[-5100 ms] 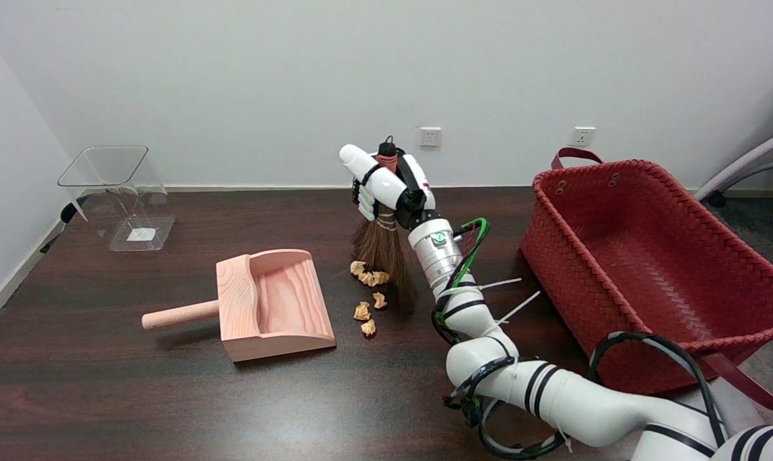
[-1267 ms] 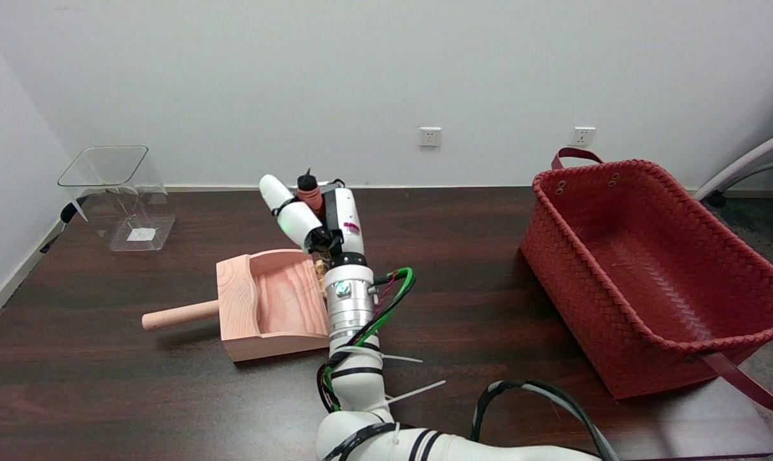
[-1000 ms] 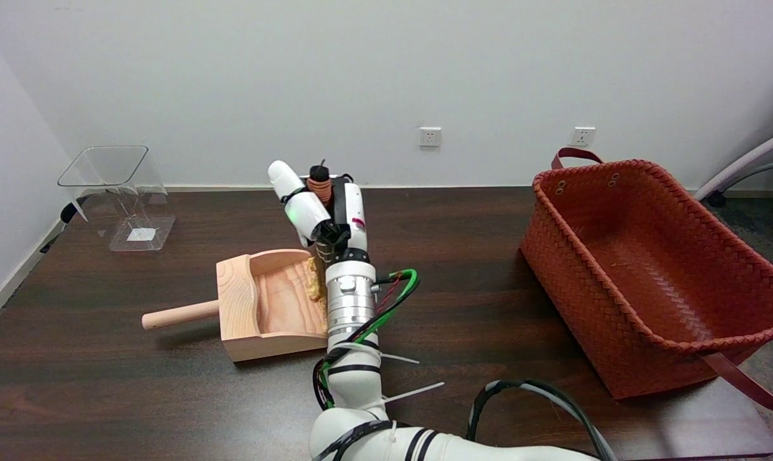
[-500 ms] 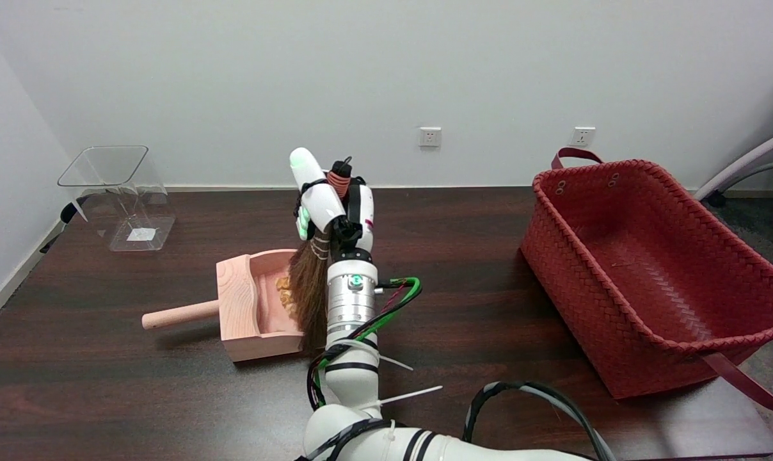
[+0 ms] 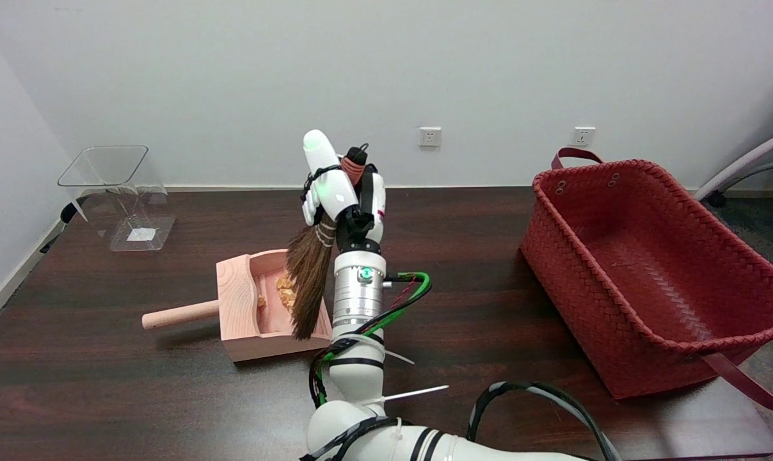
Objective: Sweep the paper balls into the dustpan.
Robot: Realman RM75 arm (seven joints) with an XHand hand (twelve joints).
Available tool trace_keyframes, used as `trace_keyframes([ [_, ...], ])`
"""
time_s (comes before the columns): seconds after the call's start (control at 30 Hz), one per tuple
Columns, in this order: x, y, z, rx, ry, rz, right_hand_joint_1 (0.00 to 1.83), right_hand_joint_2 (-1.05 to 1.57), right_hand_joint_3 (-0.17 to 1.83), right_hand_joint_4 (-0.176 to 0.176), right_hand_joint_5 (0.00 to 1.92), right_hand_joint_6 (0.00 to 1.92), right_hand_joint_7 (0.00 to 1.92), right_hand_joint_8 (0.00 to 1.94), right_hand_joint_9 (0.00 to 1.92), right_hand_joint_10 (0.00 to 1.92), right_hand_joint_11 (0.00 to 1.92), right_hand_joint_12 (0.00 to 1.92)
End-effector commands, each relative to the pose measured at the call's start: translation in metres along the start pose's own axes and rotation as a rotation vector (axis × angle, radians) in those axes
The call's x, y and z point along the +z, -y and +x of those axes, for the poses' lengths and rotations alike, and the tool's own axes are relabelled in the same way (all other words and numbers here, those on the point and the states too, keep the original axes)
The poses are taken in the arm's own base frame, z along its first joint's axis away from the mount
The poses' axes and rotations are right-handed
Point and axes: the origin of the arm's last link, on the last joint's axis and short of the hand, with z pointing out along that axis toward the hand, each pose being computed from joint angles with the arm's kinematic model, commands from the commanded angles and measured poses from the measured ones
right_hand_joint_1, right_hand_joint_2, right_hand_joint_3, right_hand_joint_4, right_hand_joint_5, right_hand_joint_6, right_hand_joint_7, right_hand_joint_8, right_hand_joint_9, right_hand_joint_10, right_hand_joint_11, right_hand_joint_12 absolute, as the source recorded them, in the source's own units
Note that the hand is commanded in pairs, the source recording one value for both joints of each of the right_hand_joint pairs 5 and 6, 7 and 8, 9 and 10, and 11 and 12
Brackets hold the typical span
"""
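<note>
paper balls (image 5: 284, 293) lay inside the wooden dustpan (image 5: 240, 301), a small tan cluster against its left part, near the back wall. the dustpan sat flat on the dark wooden table (image 5: 105, 384), its round handle pointing to the picture's left and its open mouth to the right. the right hand (image 5: 342, 192) was raised above the dustpan's right edge, its fingers wrapped around the handle of a small broom (image 5: 308, 275); the red-wound top of that handle stuck out above the hand. the broom hung slanted, its brown bristles fanning downward and to the left, their tips over the dustpan's floor close to the front lip. whether the bristle tips touched the wood could not be told. the bristles were just right of the paper balls, partly in front of them. the white arm rose from the picture's lower edge, with green and black cables looped beside the wrist. a red woven basket (image 5: 649, 282) stood well apart on the right side of the table, and a clear plastic container (image 5: 118, 192) stood at the far left corner.
</note>
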Motion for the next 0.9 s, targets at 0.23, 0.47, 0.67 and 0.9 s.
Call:
trace_keyframes([
  [0.23, 0.044, 0.028, 0.025, -0.172, 0.132, 0.075, 0.62, 1.57, -0.17, 0.000, 1.92, 1.92, 1.92, 1.92, 1.92, 1.92, 1.92, 1.92],
  [0.47, 0.060, 0.012, 0.045, -0.352, 0.136, 0.054, 0.63, 1.57, -0.17, 0.000, 1.92, 1.92, 1.92, 1.92, 1.92, 1.92, 1.92, 1.92],
  [0.67, 0.071, -0.003, 0.055, -0.485, 0.162, 0.055, 0.64, 1.57, -0.15, 0.000, 1.92, 1.92, 1.92, 1.92, 1.92, 1.92, 1.92, 1.92],
  [0.9, 0.076, -0.023, 0.063, -0.660, 0.233, 0.051, 0.64, 1.57, -0.12, 0.000, 1.92, 1.92, 1.92, 1.92, 1.92, 1.92, 1.92, 1.92],
])
